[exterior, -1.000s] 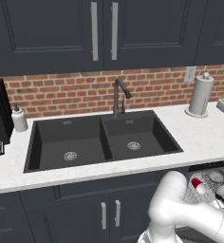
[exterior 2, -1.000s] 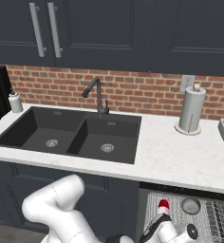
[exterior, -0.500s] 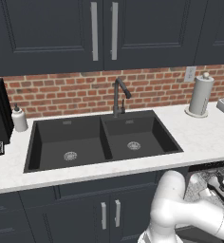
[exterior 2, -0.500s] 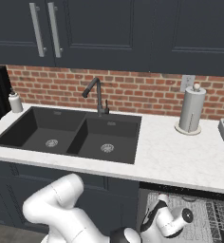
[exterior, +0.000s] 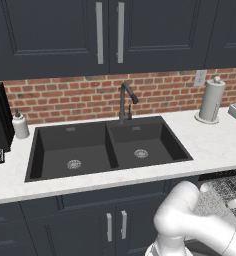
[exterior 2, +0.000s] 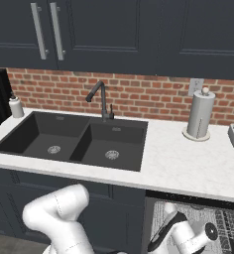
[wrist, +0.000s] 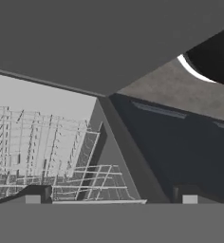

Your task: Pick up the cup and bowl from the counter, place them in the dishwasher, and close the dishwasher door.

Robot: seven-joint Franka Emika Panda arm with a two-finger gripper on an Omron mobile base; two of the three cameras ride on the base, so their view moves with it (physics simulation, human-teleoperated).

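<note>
Arm: white, dark joints, folding down low from its base, elbow bending high and forearm reaching downward. Gripper (wrist: 111, 198): 2 dark fingertips (wrist: 34, 194) standing wide apart, jaws spread fully, nothing sitting between the fingers. Wrist: showing low in the right base view, angling downward.

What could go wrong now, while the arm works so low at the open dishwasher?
1. The open jaws closely face the wire rack; pushing forward might snag its wires.
2. The arm works just below the counter edge; a careless lift might strike it.
3. The rack seems pulled out; shutting the dishwasher now may jam.
</note>
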